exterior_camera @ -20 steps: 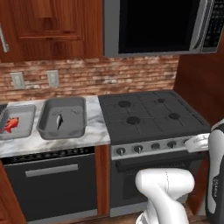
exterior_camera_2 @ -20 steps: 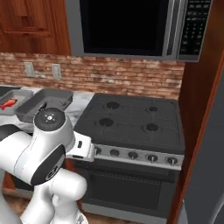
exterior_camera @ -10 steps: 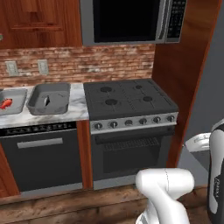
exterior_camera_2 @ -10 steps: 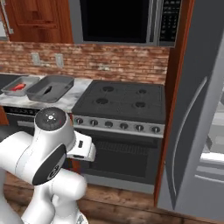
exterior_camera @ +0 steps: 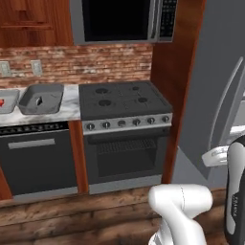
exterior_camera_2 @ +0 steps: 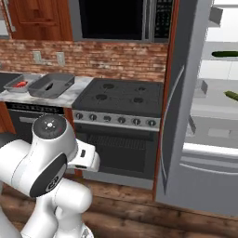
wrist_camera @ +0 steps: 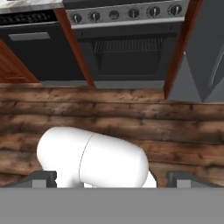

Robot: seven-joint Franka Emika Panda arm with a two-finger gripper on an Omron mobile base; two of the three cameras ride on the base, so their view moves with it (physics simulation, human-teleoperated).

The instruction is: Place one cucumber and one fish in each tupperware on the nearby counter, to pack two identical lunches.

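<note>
Over on the bench [exterior_camera: 71,103], two tupperware tubs [exterior_camera: 42,98] side by side. Down low, hand [wrist_camera: 112,178] spread wide, holding nothing.

Grey tupperware [exterior_camera: 42,99], marbled white counter [exterior_camera: 71,103]

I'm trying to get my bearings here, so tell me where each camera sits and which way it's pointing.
Left base view: behind the arm's left, facing the stove, counter and two tubs; white arm at lower right.
Right base view: behind the arm's right, facing stove and open fridge; arm at lower left.
Hand view: looks down at the wooden floor and oven door; hand open.
All three share the stove.
</note>
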